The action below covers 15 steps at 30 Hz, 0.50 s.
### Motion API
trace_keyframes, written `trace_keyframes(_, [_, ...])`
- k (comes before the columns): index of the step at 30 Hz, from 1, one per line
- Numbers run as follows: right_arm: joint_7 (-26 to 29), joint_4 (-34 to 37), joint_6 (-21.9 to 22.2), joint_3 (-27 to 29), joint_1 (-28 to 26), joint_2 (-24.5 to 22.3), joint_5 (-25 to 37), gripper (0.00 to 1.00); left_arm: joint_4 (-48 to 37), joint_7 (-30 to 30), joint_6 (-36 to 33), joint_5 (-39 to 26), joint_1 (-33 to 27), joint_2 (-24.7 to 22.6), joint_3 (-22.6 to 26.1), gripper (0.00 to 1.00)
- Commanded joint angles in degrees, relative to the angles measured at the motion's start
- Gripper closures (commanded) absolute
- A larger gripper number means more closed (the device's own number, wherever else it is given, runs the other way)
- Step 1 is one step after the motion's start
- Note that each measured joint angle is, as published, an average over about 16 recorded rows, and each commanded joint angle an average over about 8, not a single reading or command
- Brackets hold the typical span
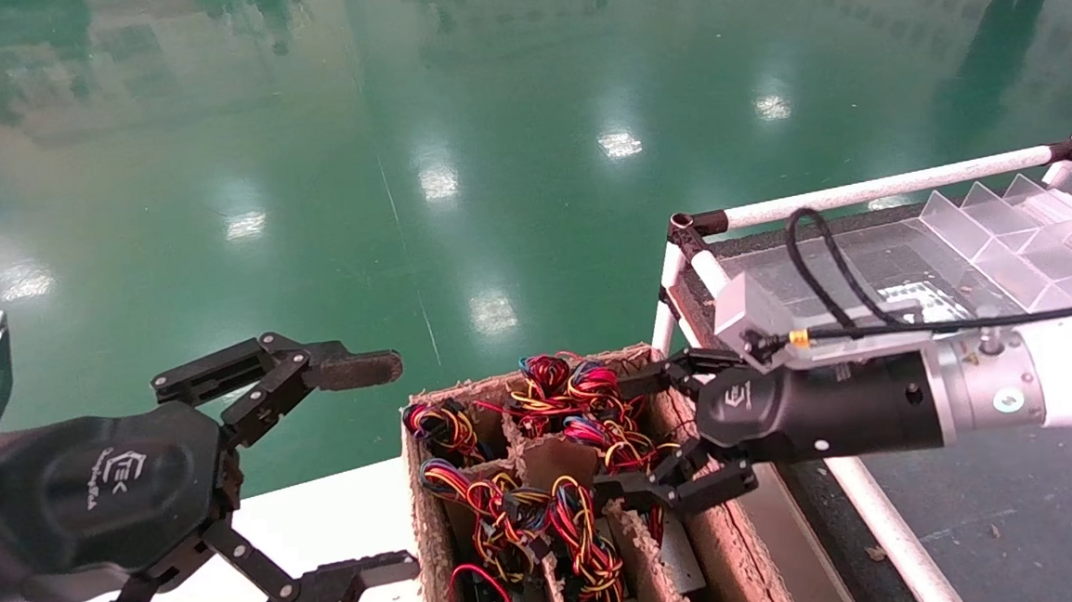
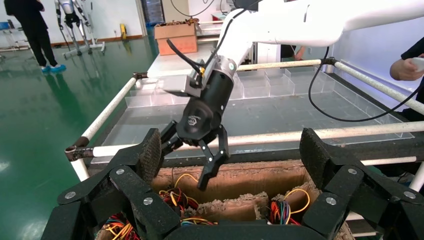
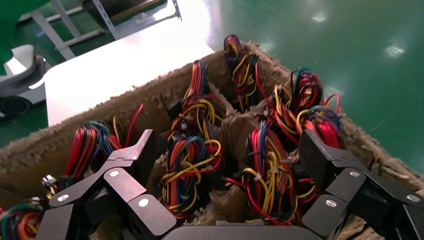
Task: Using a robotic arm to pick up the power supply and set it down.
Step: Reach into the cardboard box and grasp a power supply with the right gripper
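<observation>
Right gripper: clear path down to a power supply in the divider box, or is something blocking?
Probably yes. The right gripper is open above the cardboard box, and only wire bundles lie beneath it. The power supply bodies sit mostly hidden under those wires. The left gripper hangs open off to the side.

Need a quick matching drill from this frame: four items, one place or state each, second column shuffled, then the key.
Items:
1. right hand
2. left hand
3. wire bundles
4. clear tray

States:
A. on the white-railed table
B. open, over the cardboard box's cells
C. open, beside the box, over the white surface
D. packed in the box's cells

Pairs: 1-B, 2-C, 3-D, 4-A
</observation>
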<state>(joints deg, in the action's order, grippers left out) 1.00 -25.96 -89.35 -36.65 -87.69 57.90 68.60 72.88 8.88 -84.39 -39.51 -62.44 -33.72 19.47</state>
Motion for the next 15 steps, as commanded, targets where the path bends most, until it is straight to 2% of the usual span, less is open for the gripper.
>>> trace_keyframes(1, [-1.1, 0.05, 0.32, -0.5, 0.52, 0.04, -0.18, 0.59, 0.0, 0.0, 0.0, 0.0, 0.0, 0.0, 0.0, 0.0])
trace_keyframes(4, [-2.8, 0.89, 1.69, -0.5, 1.22, 0.73, -0.25, 0.96, 0.0, 0.0, 0.0, 0.0, 0.0, 0.0, 0.01, 0.0])
trace_keyframes(5, [-3.32, 1.24, 2.12, -0.44, 1.4, 1.02, -0.3, 1.0, 0.0, 0.0, 0.0, 0.0, 0.0, 0.0, 0.01, 0.0])
trace_keyframes(15, [-7.87, 5.16, 4.1, 0.02, 1.74, 3.3, -0.68, 1.0, 0.0, -0.01, 0.01, 0.01, 0.0, 0.01, 0.02, 0.0])
